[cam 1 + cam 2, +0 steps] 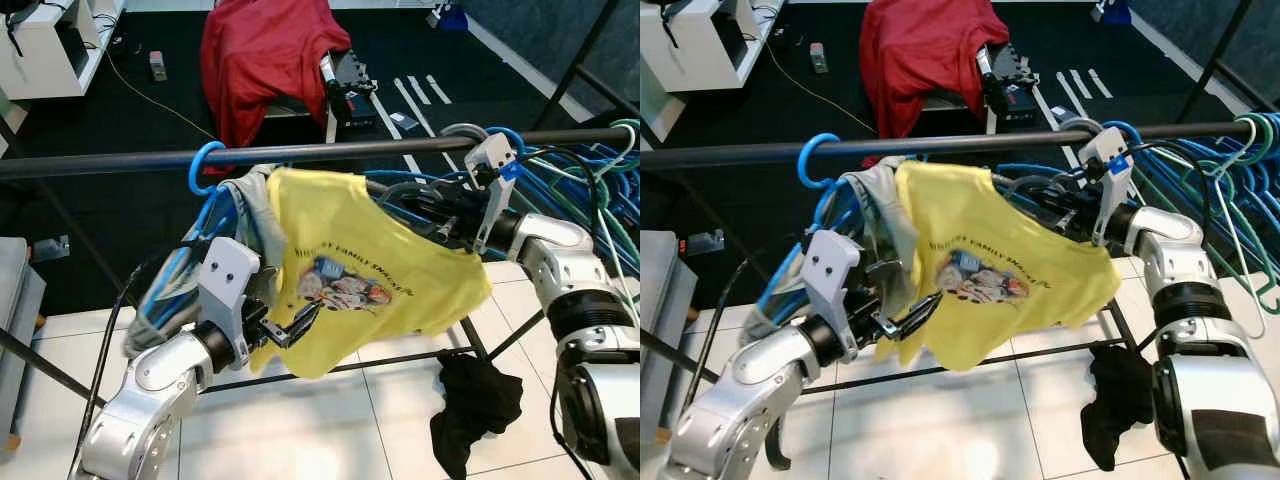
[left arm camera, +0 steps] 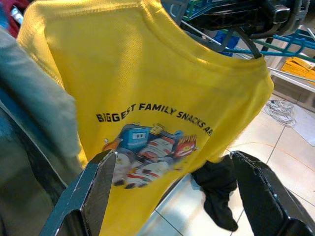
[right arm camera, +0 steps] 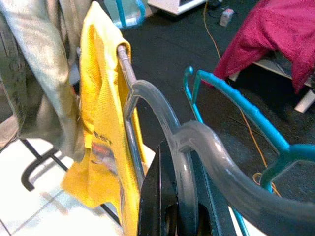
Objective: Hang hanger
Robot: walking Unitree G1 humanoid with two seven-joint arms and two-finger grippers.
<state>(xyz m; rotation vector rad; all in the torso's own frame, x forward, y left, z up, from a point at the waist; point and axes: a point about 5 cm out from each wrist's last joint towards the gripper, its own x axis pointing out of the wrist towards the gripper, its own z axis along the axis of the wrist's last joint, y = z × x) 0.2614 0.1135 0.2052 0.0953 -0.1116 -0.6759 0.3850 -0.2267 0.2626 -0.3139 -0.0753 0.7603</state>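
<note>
One hanger: clear grey hanger (image 3: 197, 147) carrying a yellow T-shirt (image 1: 370, 270), held up just under the black rail (image 1: 300, 152), hook already over it
Right gripper (image 3: 172, 206): clamped on the hanger's shoulder
Left gripper (image 2: 172, 196): fingers spread wide, empty, facing the shirt front
Handling: probably light; stiff plastic, limp cloth that may slide off; best held at the hook neck
Writing: "BIGGEST FAMILY SNACKS AR…" above cartoon snack figures
</note>
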